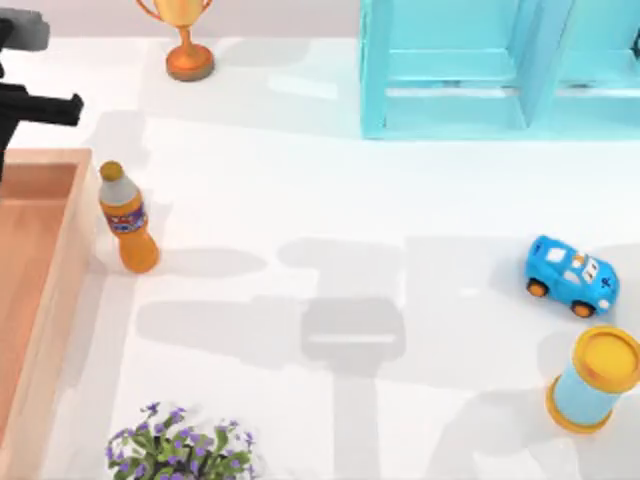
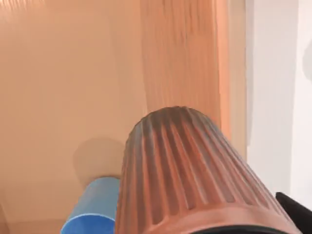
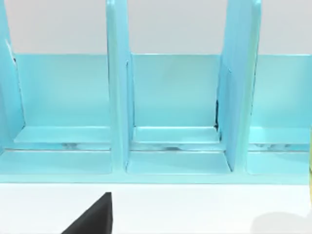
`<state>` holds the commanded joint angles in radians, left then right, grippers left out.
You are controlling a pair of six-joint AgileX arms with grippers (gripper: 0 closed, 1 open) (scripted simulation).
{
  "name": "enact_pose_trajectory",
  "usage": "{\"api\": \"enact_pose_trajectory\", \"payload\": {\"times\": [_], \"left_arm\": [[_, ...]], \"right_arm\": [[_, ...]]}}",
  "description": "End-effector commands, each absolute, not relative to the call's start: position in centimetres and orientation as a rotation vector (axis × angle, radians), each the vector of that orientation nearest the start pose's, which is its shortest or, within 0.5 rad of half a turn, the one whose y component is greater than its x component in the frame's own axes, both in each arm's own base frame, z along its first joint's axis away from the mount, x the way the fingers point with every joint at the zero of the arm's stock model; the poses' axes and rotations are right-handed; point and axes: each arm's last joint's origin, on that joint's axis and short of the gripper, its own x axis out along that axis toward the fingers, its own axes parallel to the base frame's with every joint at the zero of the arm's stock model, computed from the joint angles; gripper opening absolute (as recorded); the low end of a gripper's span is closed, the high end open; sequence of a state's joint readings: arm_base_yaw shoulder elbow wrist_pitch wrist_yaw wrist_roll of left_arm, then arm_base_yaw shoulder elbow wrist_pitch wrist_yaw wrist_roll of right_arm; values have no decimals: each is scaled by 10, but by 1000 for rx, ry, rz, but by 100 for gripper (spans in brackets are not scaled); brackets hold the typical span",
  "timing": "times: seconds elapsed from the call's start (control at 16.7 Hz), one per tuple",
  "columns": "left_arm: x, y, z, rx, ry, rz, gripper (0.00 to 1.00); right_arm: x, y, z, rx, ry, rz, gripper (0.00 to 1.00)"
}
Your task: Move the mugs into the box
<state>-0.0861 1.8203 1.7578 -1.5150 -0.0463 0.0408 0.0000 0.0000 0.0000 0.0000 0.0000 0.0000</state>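
The dark brown ribbed mug (image 2: 190, 175) hangs close under my left wrist camera, above the floor of the peach-orange box (image 2: 63, 73), with my left gripper shut on it; one black fingertip (image 2: 296, 213) shows beside it. The light blue mug (image 2: 92, 209) rests on the box floor just past the brown one. In the top view the box (image 1: 72, 260) lies along the left edge and my left arm (image 1: 35, 105) reaches over its far end. A black finger (image 3: 92, 219) of my right gripper shows in front of the shelf.
An orange drink bottle (image 1: 127, 220) stands right beside the box's outer wall. A gold trophy (image 1: 187, 45) and a light blue shelf unit (image 1: 470, 70) stand at the back. A blue toy car (image 1: 570, 275), a yellow-lidded blue cylinder (image 1: 595, 380) and purple flowers (image 1: 180, 445) occupy the right and front.
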Motion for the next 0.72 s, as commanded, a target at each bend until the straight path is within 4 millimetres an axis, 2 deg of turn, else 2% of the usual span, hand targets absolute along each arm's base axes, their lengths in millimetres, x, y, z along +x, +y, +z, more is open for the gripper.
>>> {"api": "enact_pose_trajectory", "payload": {"times": [0.18,0.36,0.48,0.72], "left_arm": [[330,36,298,48,1586,-69,0],[323,73,293,-26,1571,-78,0],[321,83,291,-52,1561,-78,0],[321,83,290,-48,1564,-80,0]], "right_arm": [[106,-1,160,0,0,0,100],[106,-1,160,0,0,0,100],[106,-1,160,0,0,0,100],[106,-1,160,0,0,0,100]]}}
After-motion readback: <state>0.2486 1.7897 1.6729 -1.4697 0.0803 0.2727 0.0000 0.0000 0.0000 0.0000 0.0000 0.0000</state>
